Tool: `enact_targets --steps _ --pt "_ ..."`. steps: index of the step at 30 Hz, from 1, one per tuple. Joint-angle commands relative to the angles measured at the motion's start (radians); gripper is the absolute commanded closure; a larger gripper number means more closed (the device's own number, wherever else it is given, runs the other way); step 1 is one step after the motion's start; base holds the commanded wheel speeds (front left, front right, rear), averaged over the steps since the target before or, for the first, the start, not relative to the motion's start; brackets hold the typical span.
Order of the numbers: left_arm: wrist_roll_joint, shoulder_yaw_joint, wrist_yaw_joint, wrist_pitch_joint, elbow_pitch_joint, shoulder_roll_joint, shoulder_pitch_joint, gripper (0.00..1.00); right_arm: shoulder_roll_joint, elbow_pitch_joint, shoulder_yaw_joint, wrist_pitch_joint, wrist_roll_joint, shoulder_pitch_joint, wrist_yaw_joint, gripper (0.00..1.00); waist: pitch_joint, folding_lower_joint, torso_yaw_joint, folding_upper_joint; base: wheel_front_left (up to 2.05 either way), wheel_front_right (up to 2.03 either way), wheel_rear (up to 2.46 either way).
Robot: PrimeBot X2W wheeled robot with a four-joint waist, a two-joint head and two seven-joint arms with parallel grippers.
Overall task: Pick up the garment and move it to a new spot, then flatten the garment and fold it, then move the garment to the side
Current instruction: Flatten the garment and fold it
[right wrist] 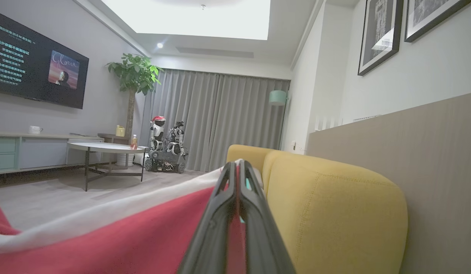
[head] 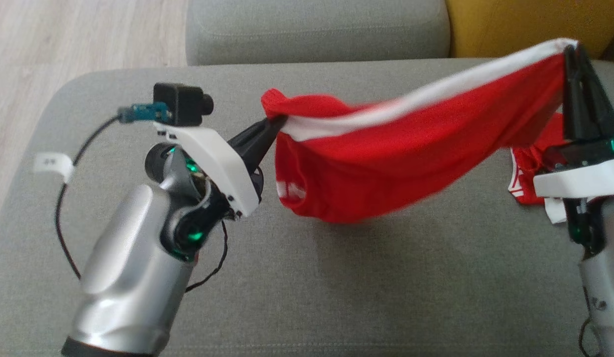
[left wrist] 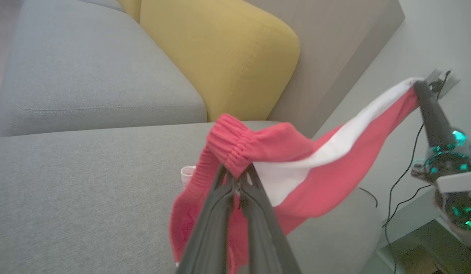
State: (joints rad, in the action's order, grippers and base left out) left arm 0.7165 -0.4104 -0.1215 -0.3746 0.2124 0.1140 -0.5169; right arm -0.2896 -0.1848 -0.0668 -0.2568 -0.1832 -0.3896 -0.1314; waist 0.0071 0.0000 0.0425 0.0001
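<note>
One garment [head: 411, 144] aloft, long axis left-right

Head cam sits high, looks steeply down on grey sofa seat [head: 337, 287], pretty close in. Left wrist cam low, sights along left gripper [left wrist: 237, 172] across seat toward yellow cushion [left wrist: 220, 57], catches right gripper [left wrist: 421, 86] near its edge. Right wrist cam tipped up, faces living room past same cushion. All three share stretched garment [head: 411, 148].

The red garment [head: 416, 148] with a white stripe hangs stretched left to right above the grey sofa [head: 287, 277], sagging mid-span.
</note>
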Motion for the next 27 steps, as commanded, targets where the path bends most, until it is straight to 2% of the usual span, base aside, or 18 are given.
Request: enact_targets --steps 1,3,8,14,20,24,27 --pt "0.012 0.042 0.006 -0.007 -0.050 0.026 -0.056 1.00 -0.001 0.028 -0.010 -0.005 0.008 -0.008 0.001 1.00 -0.008 0.0000 0.000 -0.0001 0.00 0.00 0.00" --pt "0.062 0.080 0.044 -0.055 -0.094 0.022 -0.066 1.00 -0.001 0.019 -0.005 -0.005 0.026 -0.014 0.001 1.00 -0.012 0.0000 -0.001 -0.0001 0.00 0.00 0.00" --pt "0.163 0.176 0.133 -0.085 -0.162 -0.004 -0.079 1.00 0.034 0.023 0.063 -0.005 0.031 -0.022 0.001 1.00 -0.019 0.0000 -0.006 -0.0001 0.00 0.00 0.00" --pt "0.126 0.161 0.135 -0.066 -0.198 0.017 -0.047 1.00 0.028 0.009 0.041 -0.004 0.042 -0.012 0.001 1.00 -0.018 0.0000 -0.008 -0.0001 0.00 0.00 0.00" --pt "0.137 0.150 0.145 -0.096 -0.247 0.015 -0.055 1.00 0.009 0.045 0.048 -0.004 0.036 -0.027 0.001 1.00 0.000 0.0000 -0.002 -0.0001 0.00 0.00 0.00" --pt "0.119 0.138 0.158 -0.136 -0.272 0.031 -0.119 1.00 -0.027 0.061 0.024 0.035 0.042 -0.081 0.001 1.00 0.048 0.0000 0.002 -0.0001 0.00 0.00 0.00" --pt "0.093 0.131 0.168 -0.164 -0.250 0.042 -0.209 1.00 -0.064 0.055 -0.018 0.089 0.023 -0.181 0.001 1.00 0.110 0.0000 -0.002 -0.0001 0.00 0.00 0.00"
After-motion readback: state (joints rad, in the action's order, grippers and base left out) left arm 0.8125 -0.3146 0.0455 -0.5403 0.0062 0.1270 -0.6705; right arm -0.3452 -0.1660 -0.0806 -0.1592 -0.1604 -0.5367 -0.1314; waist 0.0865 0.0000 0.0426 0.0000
